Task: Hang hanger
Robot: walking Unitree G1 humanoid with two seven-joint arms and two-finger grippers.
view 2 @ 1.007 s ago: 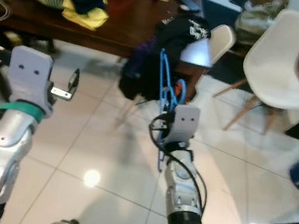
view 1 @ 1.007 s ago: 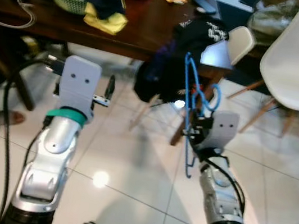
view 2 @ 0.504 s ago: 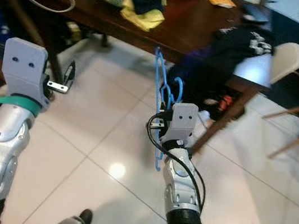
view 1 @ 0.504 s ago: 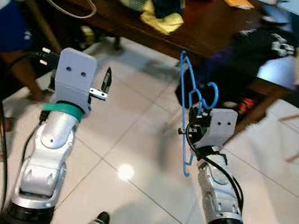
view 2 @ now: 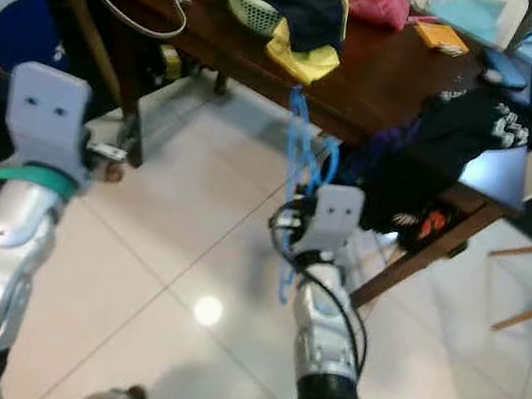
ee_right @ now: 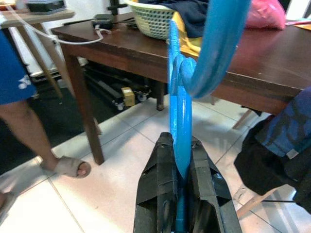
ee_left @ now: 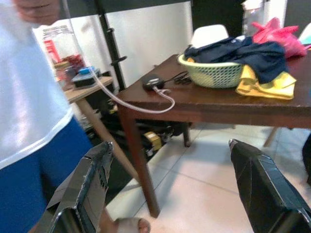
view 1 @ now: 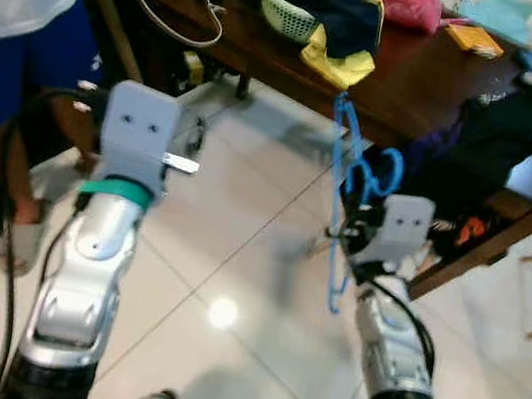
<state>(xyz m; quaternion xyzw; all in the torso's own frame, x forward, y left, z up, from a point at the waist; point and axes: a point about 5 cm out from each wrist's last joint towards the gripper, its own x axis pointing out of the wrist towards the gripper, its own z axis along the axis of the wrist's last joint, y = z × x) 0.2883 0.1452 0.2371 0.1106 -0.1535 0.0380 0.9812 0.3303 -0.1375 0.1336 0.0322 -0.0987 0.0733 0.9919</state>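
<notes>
A blue plastic hanger (view 1: 345, 168) stands upright in front of me, with its hook (ee_right: 214, 43) curling at the top. My right gripper (view 1: 345, 236) is shut on its lower part, and the two black fingers (ee_right: 163, 171) pinch the blue bar (ee_right: 177, 116) between them. My left gripper (ee_left: 170, 143) is raised at my left, open, with nothing between its fingers (ee_left: 90, 182). Both arms are held over the white tiled floor, short of the dark wooden table (view 1: 410, 86).
A green basket (view 1: 293, 14) heaped with clothes sits on the table, beside a pink bag (view 1: 414, 0). Dark clothing (view 1: 504, 136) hangs over the table's right corner. A person (view 1: 15, 28) in a white shirt and blue shorts stands close at the left. A white cable (ee_left: 121, 99) trails off the table.
The whole picture has swung, so the camera turned: the table now lies straight ahead and the person fills the left edge. Both arms keep their pose, the hanger still held.
</notes>
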